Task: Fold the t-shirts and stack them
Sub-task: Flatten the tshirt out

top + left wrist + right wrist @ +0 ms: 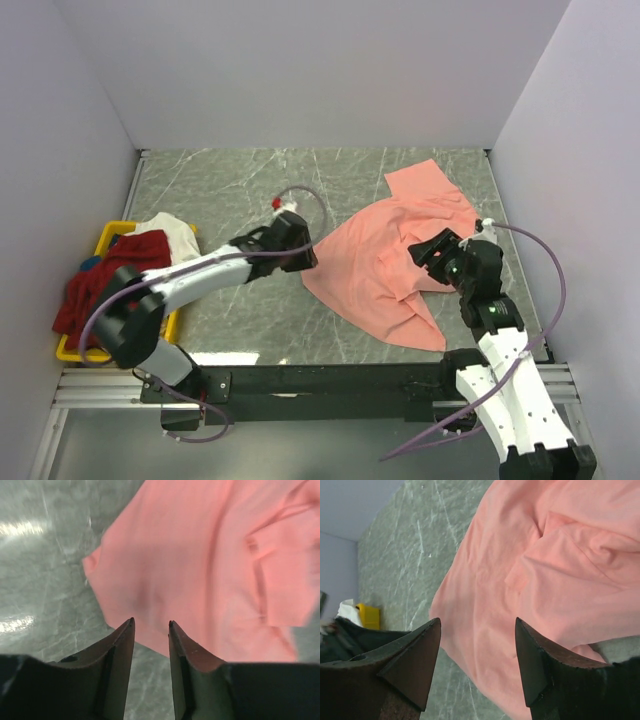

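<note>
A salmon-pink t-shirt (385,255) lies rumpled and partly folded on the marble table, right of centre. My left gripper (305,258) hovers at its left edge, open, nothing between its fingers; its wrist view shows the pink t-shirt (200,570) just beyond the gripper (151,624). My right gripper (432,250) is over the shirt's right part, open wide and empty; its wrist view shows the pink cloth (555,570) below the gripper (477,621). A dark red t-shirt (95,285) and a white t-shirt (172,232) sit in the bin at left.
A yellow plastic bin (110,235) stands at the table's left edge against the wall. Grey walls enclose the table on three sides. Bare marble (230,190) stretches across the back left. A black rail (330,380) runs along the near edge.
</note>
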Tool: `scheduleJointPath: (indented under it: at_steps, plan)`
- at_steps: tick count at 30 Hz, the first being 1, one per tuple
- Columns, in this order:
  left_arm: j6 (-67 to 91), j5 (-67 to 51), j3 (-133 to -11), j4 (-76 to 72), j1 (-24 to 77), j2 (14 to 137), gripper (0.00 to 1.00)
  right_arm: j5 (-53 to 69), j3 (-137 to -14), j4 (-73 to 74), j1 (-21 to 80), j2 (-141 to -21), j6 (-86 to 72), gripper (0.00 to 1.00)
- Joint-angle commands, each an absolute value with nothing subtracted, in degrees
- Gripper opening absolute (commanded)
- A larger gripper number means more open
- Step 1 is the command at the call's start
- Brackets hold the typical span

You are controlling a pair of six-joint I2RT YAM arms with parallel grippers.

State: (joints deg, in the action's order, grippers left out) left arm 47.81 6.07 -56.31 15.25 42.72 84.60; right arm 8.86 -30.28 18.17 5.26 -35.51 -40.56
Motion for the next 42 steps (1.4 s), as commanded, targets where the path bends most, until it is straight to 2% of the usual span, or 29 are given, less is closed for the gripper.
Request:
scheduleJointPath:
  at_steps: [1,3,9,12,15,17,18,20,26,28,31,34,35,38,39,40,42]
  plan:
    - [49.7,14.6,-59.0,13.8,47.0,90.9,0.4,6.1,-34.5,17.0,5.4,-37.6,-38.7,0.68]
    - [49.3,15.5,-60.5,13.7,47.9,94.6,0.41,5.3,-35.2,17.6,5.4,-38.4,-38.2,0.68]
    - [48.3,21.6,-64.7,17.0,49.7,102.1,0.62,4.7,-36.2,17.8,5.3,-38.3,-37.4,0.68]
    - [47.3,23.6,-66.4,18.6,50.1,104.6,0.63,4.7,-35.7,17.4,5.4,-38.0,-37.4,0.68]
    - [47.1,27.5,-68.9,21.9,51.0,107.5,0.53,4.8,-35.7,17.2,5.3,-38.1,-37.6,0.68]
    - [47.3,30.1,-70.7,24.4,51.0,109.7,0.35,4.8,-35.9,17.1,5.3,-38.0,-37.6,0.68]
    - [47.4,31.0,-71.4,25.2,50.6,110.4,0.18,4.7,-35.9,17.2,5.3,-37.9,-37.6,0.68]
    - [47.4,32.5,-73.5,27.7,49.6,112.6,0.02,4.7,-36.5,17.5,5.3,-37.9,-37.4,0.68]
    - [43.3,30.5,-78.5,28.6,39.8,114.0,0.01,4.3,-36.9,17.9,5.3,-38.0,-36.7,0.68]
    - [40.3,28.9,-82.0,29.8,32.8,115.1,0.01,5.4,-36.6,17.8,5.3,-38.1,-36.8,0.67]
    - [37.1,24.7,-93.1,32.9,22.7,119.4,0.01,7.2,-35.8,17.7,5.3,-38.3,-36.8,0.67]
    - [33.7,19.9,-110.3,37.5,16.2,127.0,0.01,7.5,-35.2,17.7,5.3,-38.3,-36.7,0.67]
    - [32.8,18.4,-119.7,39.0,15.3,129.1,0.01,8.0,-35.1,17.4,5.3,-38.7,-36.5,0.67]
    - [30.9,14.0,-133.5,42.4,14.2,134.4,0.24,8.2,-35.6,17.9,5.3,-40.8,-35.4,0.68]
    - [31.2,12.8,-134.4,42.3,14.2,134.4,0.43,8.3,-35.9,18.1,5.3,-41.4,-35.1,0.69]
    - [32.0,9.4,-133.9,39.8,14.2,132.2,0.5,8.4,-35.9,18.3,5.3,-42.0,-34.6,0.69]
    - [33.0,7.6,-125.6,36.1,14.8,127.9,0.58,8.6,-35.8,18.1,5.3,-43.6,-34.5,0.69]
